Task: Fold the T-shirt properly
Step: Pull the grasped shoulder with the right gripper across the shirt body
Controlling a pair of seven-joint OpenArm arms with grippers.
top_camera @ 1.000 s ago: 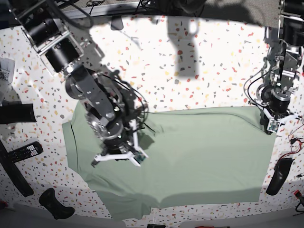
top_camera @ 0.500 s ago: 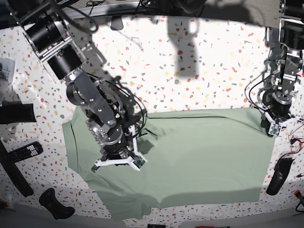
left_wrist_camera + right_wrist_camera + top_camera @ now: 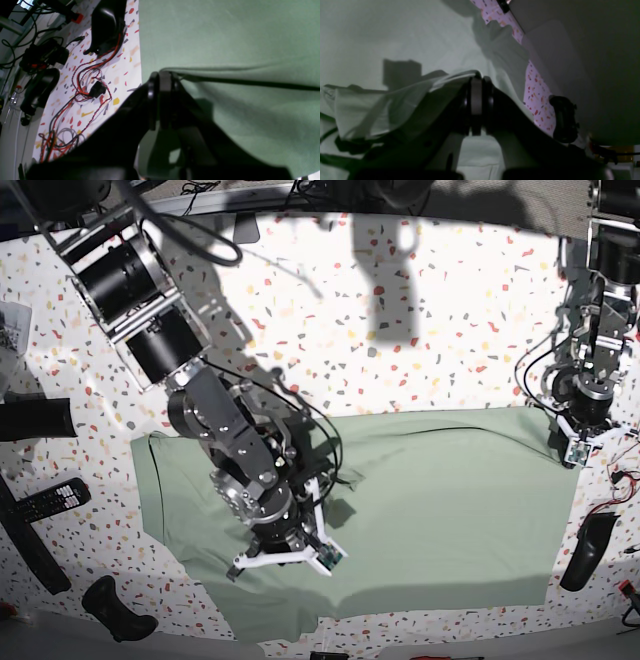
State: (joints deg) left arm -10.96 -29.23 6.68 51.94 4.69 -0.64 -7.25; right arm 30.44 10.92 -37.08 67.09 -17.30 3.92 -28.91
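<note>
Fingers of left gripper [image 3: 161,75] and right gripper [image 3: 480,79] closed, pinching T-shirt [image 3: 440,530] edge. Carry fold over level, both sides matched, cloth lightly taut; lower before releasing.

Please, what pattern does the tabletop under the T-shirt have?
White tabletop with small multicoloured chips, terrazzo-like; best in the base view.

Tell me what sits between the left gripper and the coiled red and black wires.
Only the white, colour-speckled tabletop shows between the black left gripper and the wires, in the left wrist view.
</note>
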